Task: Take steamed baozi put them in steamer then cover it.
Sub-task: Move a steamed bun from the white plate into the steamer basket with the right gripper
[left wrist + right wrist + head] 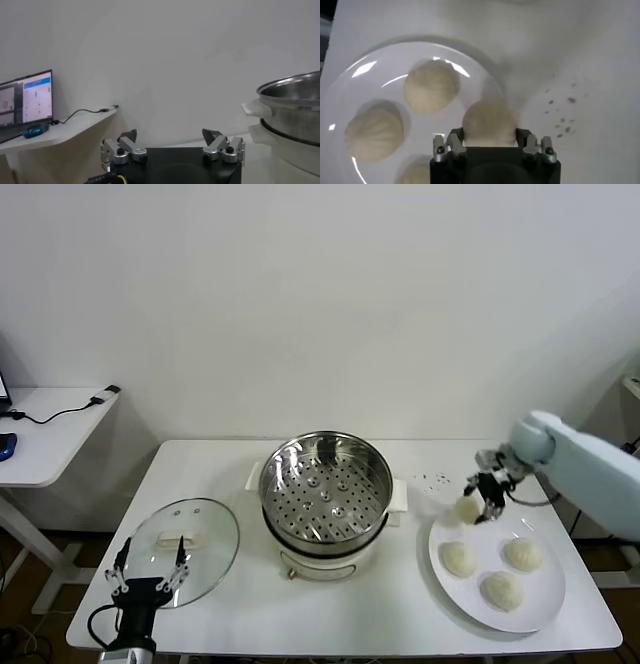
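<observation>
At the right of the head view, the right gripper (478, 506) is closed on one steamed baozi (466, 508), holding it at the upper-left edge of the white plate (545, 597); the right wrist view shows the bun (489, 122) pinched between the two fingers (451, 140), seemingly just clear of the plate. Three more buns (503, 590) lie on the plate, lower right of the frame. The steamer (325, 489) stands open in the centre of the white table (400, 609), its perforated tray bare, well apart from the plate. The cover (186, 550) lies flat on the table at lower left, and the left gripper (148, 576) hovers at its near edge with jaws spread wide, holding nothing. The step in hand looks like carrying this first bun across to the pot. To do it well, the arm should probably raise the bun above the steamer's rim before moving left, keep the squeeze gentle since the dough likely dents, and lower it toward one side of the tray so room is left for the other three.
</observation>
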Controlling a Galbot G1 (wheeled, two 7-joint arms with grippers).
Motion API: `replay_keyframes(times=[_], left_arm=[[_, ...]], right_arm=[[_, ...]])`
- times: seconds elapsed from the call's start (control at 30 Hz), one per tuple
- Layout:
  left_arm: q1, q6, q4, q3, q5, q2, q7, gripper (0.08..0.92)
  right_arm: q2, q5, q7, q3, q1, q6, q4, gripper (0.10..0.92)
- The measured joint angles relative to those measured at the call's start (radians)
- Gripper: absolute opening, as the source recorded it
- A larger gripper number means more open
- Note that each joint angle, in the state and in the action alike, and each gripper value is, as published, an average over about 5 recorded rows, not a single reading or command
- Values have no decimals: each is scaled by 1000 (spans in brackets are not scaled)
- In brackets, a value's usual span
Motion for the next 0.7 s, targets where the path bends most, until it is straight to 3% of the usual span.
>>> replay_keyframes(times=[0.37,0.7], left_arm=[[2,6,-6,2,2,0,1,823],[5,13,-11,1,2,2,1,823]], right_arm=[[231,-18,-53,-125,257,248,-20,678],[433,-183,-35,-128,282,461,18,679]])
